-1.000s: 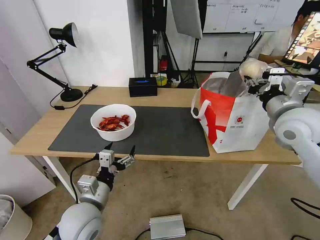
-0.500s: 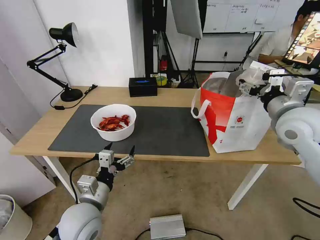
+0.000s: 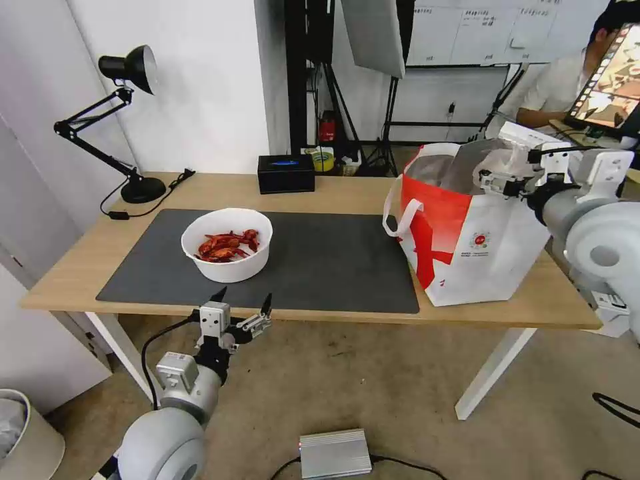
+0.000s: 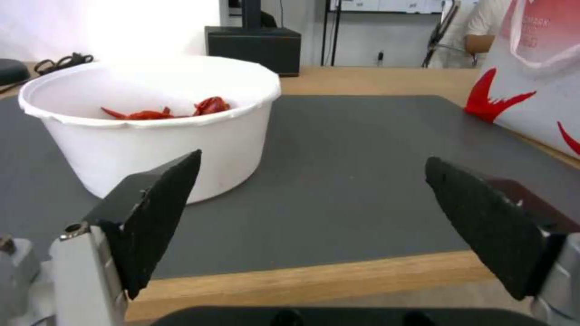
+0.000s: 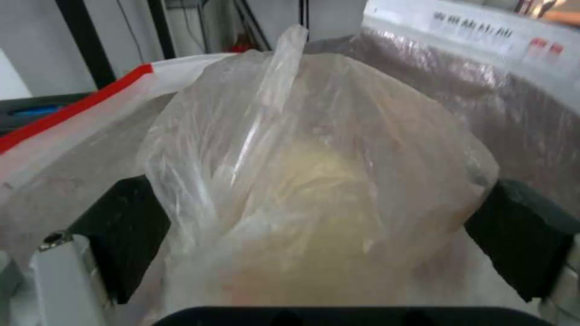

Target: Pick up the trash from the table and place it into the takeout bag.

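Observation:
The white bowl of red crayfish shells (image 3: 227, 243) (image 4: 151, 136) stands on the dark mat (image 3: 333, 260) of the light-wood table (image 3: 347, 193). Just off the table's near edge, below the bowl, my left gripper (image 3: 241, 303) (image 4: 311, 181) hangs open and holds nothing. At the right end stands the white-and-red takeout bag (image 3: 467, 247). My right gripper (image 3: 499, 179) (image 5: 317, 217) is over its open mouth with its fingers spread wide. The knotted clear bag (image 3: 499, 160) (image 5: 320, 181) bulges between them, against the silver foil lining (image 5: 501, 99).
A black desk lamp (image 3: 127, 67) stands at the table's back left and a black tissue box (image 3: 286, 173) at the back middle. A grey metal box (image 3: 335, 453) lies on the floor in front of the table. A person sits behind the bag at the far right.
My right gripper has come down from above the takeout bag into its mouth, bringing the clear bag with it, and its fingers have spread. The left arm has stayed still.

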